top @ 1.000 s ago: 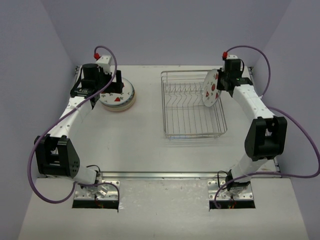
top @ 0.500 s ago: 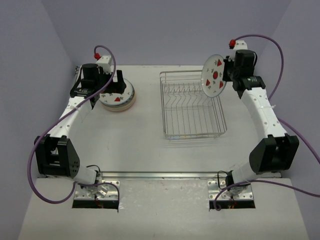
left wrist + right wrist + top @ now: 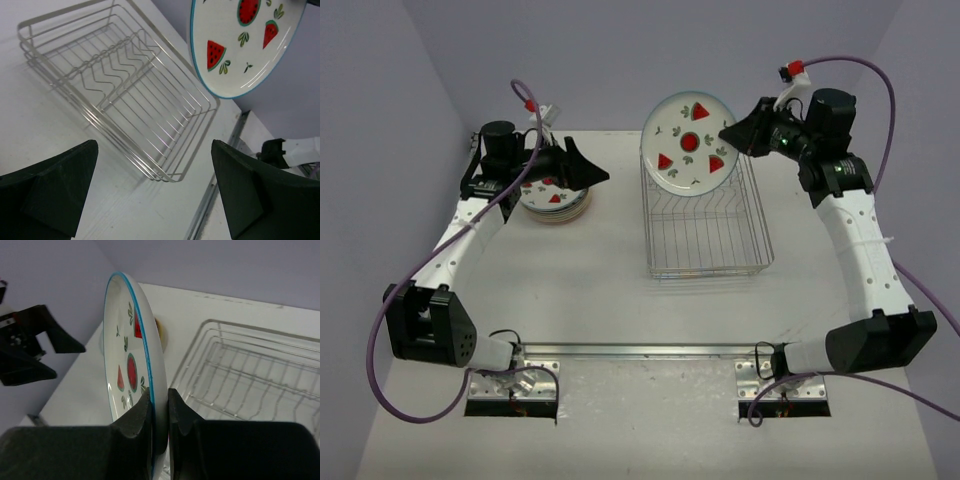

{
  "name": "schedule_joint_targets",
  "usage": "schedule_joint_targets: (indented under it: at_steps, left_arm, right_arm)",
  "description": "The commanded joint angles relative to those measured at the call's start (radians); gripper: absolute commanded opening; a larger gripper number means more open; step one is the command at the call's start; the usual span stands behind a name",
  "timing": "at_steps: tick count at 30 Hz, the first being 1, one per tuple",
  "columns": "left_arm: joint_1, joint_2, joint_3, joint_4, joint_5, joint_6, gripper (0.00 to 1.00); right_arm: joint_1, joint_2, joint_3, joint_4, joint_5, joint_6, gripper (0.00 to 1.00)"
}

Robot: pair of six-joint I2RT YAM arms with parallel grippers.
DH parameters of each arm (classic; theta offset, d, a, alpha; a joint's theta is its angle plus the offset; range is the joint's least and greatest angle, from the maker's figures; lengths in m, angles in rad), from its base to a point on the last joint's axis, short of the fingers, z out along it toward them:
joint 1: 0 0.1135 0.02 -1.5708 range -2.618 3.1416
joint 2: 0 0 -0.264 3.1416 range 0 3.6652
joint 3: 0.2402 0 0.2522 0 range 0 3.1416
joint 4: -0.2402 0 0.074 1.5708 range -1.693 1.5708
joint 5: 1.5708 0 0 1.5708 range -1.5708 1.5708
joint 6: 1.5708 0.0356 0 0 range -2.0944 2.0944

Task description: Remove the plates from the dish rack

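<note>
Plate point(image 3: 688, 146) in right hand's point(image 3: 726, 134) grip

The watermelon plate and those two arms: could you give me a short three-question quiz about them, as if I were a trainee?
1. True or false: no plate stands in the dish rack.
2. What is the right gripper doing?
A. Hanging with nothing in it
B. Pinching the watermelon plate by its rim, up in the air
C. Pressing on the rack
3. Fill in the blank: the left gripper, by the stack of plates on the table, has its jaws ____.

Key: 1 true; 2 B; 3 open.
</note>
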Motion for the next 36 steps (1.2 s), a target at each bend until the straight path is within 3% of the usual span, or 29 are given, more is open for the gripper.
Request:
schedule_joint_targets:
  at_steps: [1,8,12,15,17,19,20,23,26,27,28,29,34,36]
  left_arm:
    - [-0.055,0.01,0.045,0.042,0.143,-0.044,0.94]
    - [-0.095,0.029,0.061,0.036,0.153,-0.037,0.93]
    - [-0.105,0.045,0.058,0.039,0.161,-0.041,0.83]
    - [-0.105,0.064,0.049,0.066,0.204,-0.063,0.59]
    - [-0.105,0.074,0.023,0.159,0.273,-0.145,0.35]
    - [-0.105,0.077,0.006,0.218,0.307,-0.191,0.17]
    - [-0.103,0.08,0.005,0.225,0.314,-0.198,0.03]
    - [-0.071,0.077,-0.01,0.235,0.318,-0.213,0.0]
    - [0.026,0.084,-0.027,0.282,0.328,-0.282,0.0]
    - [0.059,0.09,-0.027,0.286,0.328,-0.301,0.0]
    - [0.089,0.099,-0.025,0.29,0.331,-0.332,0.0]
    - [0.143,0.115,-0.021,0.301,0.337,-0.358,0.0]
    - [0.303,0.193,0.044,0.221,0.291,-0.334,0.0]
    - [0.351,0.256,0.144,0.037,0.173,-0.206,0.0]
  right_arm:
    - [0.06,-0.026,-0.013,0.195,-0.255,0.15,0.0]
    - [0.165,-0.015,-0.087,0.219,-0.297,0.149,0.0]
    - [0.194,-0.007,-0.118,0.256,-0.332,0.176,0.0]
    - [0.196,0.006,-0.128,0.274,-0.344,0.196,0.0]
    - [0.199,0.02,-0.13,0.278,-0.34,0.198,0.0]
    - [0.198,0.03,-0.133,0.278,-0.338,0.195,0.0]
    - [0.198,0.039,-0.139,0.271,-0.32,0.19,0.0]
    - [0.199,0.056,-0.145,0.241,-0.29,0.174,0.28]
    - [0.198,0.07,-0.131,0.175,-0.196,0.137,0.74]
    - [0.198,0.07,-0.126,0.169,-0.157,0.127,0.77]
    - [0.198,0.073,-0.121,0.131,-0.107,0.117,0.92]
    - [0.198,0.072,-0.119,0.109,-0.032,0.101,0.98]
    - [0.197,0.063,-0.14,0.061,0.155,0.043,0.99]
    - [0.197,0.053,-0.154,0.061,0.165,0.023,0.99]
